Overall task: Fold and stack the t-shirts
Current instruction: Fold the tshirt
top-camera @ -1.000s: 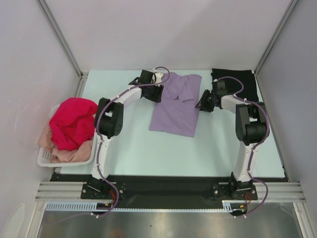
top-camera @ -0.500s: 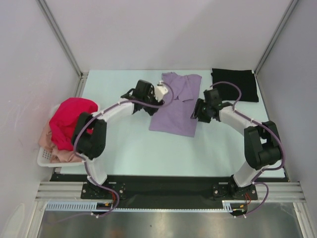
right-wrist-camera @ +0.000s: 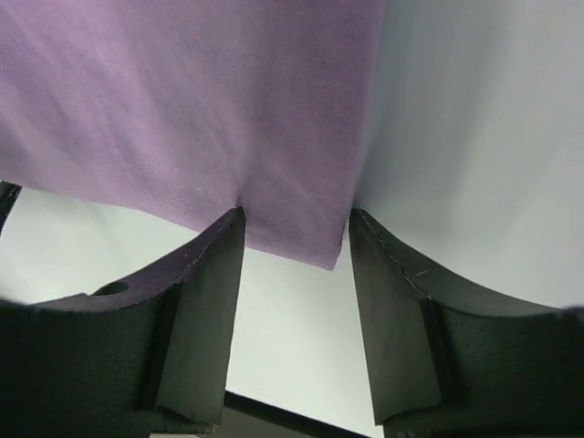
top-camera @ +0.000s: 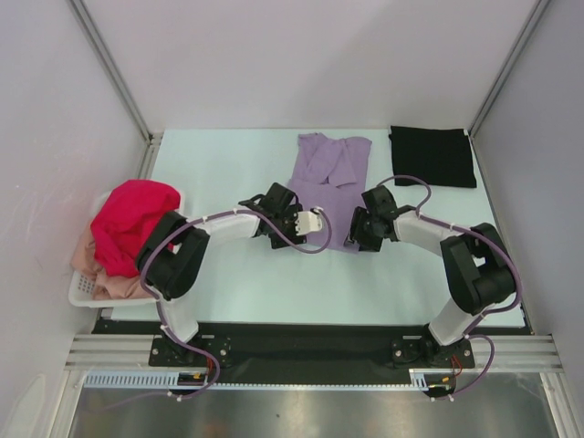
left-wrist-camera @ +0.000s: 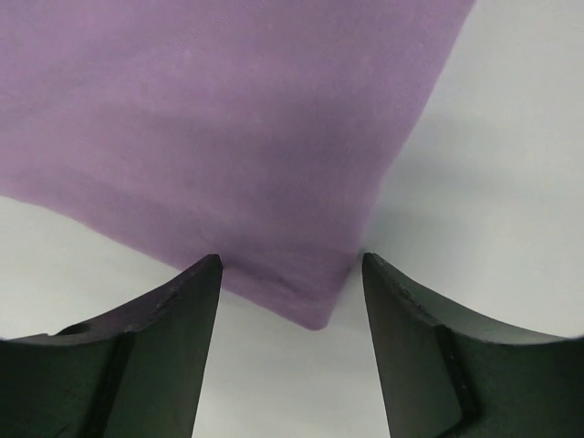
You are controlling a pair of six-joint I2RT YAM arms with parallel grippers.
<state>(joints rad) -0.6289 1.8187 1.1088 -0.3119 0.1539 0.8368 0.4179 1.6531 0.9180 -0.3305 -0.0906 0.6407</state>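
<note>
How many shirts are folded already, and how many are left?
One looks done: the black t-shirt lies folded square at the far right. The lavender t-shirt is in hand, partly folded, with the left pincer and right pincer open at its near corners, gripping nothing yet. Two are left: the magenta-red t-shirt and peach t-shirt, heaped in the white basket. Nothing is stacked yet.

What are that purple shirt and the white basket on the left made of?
The purple shirt looks like soft knit cloth, perhaps cotton jersey, though the fibre can't be told: it is matte, finely textured up close, and lies limp with gentle creases. The white basket looks like moulded plastic: smooth, stiff-sided, with rows of small holes in its wall.
</note>
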